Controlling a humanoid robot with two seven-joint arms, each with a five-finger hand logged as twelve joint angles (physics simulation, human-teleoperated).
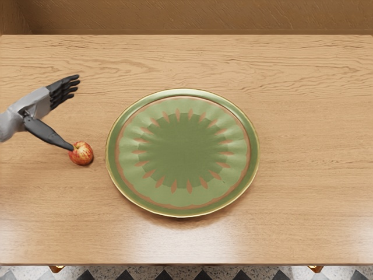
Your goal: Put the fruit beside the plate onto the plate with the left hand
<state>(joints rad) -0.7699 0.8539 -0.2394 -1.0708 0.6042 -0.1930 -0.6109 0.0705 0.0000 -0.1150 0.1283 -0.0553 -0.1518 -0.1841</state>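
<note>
Left hand (44,111) open, fingers spread, holding nothing — only the thumb tip reaches the apple (81,153). Apple sits on the table (303,221) just left of the plate (119,125), not on it. Risk — thumb nudges it and it rolls away before a grasp closes.

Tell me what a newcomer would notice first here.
A big green plate with a gold rim fills the middle of the wooden table. Just left of it sits a small red apple, with the open left robot hand beside it, thumb tip at the apple.
</note>
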